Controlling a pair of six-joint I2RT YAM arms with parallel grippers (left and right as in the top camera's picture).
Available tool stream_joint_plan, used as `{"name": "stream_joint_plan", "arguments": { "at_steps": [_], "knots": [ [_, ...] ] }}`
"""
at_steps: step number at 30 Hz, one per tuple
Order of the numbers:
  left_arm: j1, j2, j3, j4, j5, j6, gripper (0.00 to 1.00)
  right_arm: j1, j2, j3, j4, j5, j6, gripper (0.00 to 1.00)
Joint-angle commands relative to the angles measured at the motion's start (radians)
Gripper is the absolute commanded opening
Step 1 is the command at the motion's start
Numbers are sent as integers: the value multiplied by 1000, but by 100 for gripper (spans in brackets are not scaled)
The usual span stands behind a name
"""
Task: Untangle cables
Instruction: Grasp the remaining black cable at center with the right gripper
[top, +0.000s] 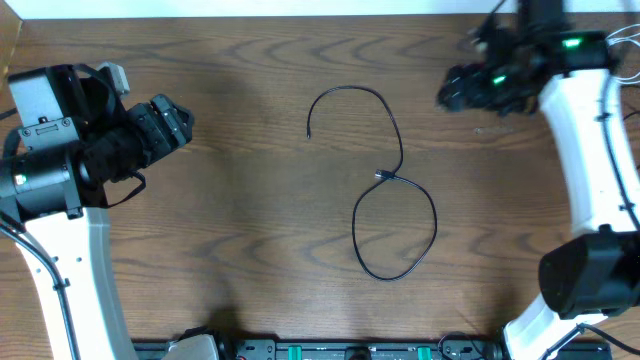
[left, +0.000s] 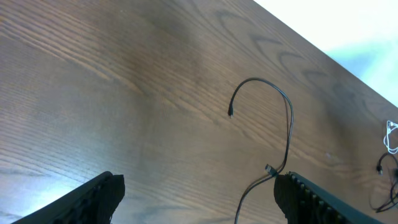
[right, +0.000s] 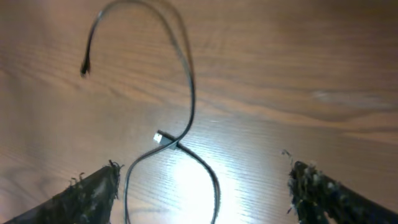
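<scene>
Left gripper (left: 199, 183) and right gripper (right: 204, 171), jaws wide apart, empty; between them, one black cable (top: 401, 148) curled S-shaped on wooden table (top: 230, 220).

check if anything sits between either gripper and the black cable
Nothing visible does. Only table lies between the left gripper and the black cable, and between the right gripper and it. Both are open and empty.

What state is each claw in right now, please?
Left claw: open, holding nothing.
Right claw: open, holding nothing.
</scene>
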Motion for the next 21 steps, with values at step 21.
{"name": "stream_joint_plan", "arguments": {
  "at_steps": [21],
  "knots": [
    [-2, 6, -11, -6, -13, 24, 84, 346, 4, -551, 470, 341, 465, 70]
  ]
}}
